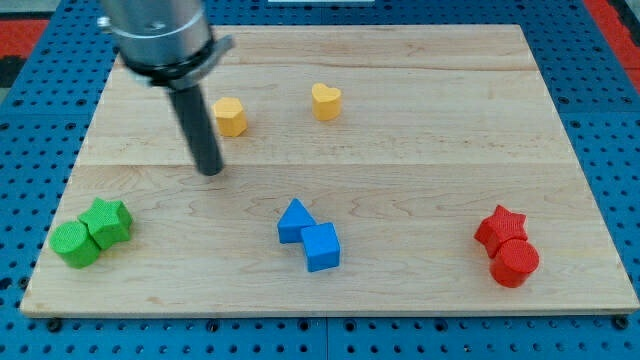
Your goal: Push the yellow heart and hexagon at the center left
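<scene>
The yellow hexagon (pixel 230 117) lies in the upper left part of the wooden board (pixel 420 170). The yellow heart (pixel 326 101) lies to its right, near the top middle, apart from it. My tip (pixel 210 170) is moving over the board just below and slightly left of the yellow hexagon, not touching it. The dark rod rises from the tip to the arm's grey body at the view's top left.
A green star (pixel 108 220) and a green cylinder (pixel 75 244) touch at the lower left. A blue triangle (pixel 295 220) and a blue cube (pixel 321 247) touch at the bottom middle. A red star (pixel 500 227) and a red cylinder (pixel 514 262) touch at the lower right.
</scene>
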{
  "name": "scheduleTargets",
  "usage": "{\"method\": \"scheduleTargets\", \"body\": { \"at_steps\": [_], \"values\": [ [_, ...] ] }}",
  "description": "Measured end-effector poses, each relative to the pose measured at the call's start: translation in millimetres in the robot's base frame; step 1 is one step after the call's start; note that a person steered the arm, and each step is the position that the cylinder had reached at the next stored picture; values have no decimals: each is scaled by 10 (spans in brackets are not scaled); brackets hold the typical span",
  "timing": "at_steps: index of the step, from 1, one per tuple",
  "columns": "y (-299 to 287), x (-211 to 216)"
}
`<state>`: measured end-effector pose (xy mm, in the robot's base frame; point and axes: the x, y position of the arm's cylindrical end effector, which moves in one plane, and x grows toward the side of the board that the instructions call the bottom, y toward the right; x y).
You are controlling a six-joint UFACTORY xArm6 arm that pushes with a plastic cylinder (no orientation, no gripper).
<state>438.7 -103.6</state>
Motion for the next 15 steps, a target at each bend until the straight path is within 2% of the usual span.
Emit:
{"method": "scheduleTargets", "body": {
  "at_steps": [1, 2, 3, 4, 5, 6, 7, 8, 9, 10, 12, 14, 15],
  "values": [
    [716, -665],
    [458, -960],
    [593, -1020],
    [937, -1719],
    [2020, -1896],
    [2257, -1459],
    [1954, -1161],
    [1513, -937],
    [936, -930],
    [844, -1098],
    [-482, -565],
    [36, -836],
    [38, -761]
  ]
}}
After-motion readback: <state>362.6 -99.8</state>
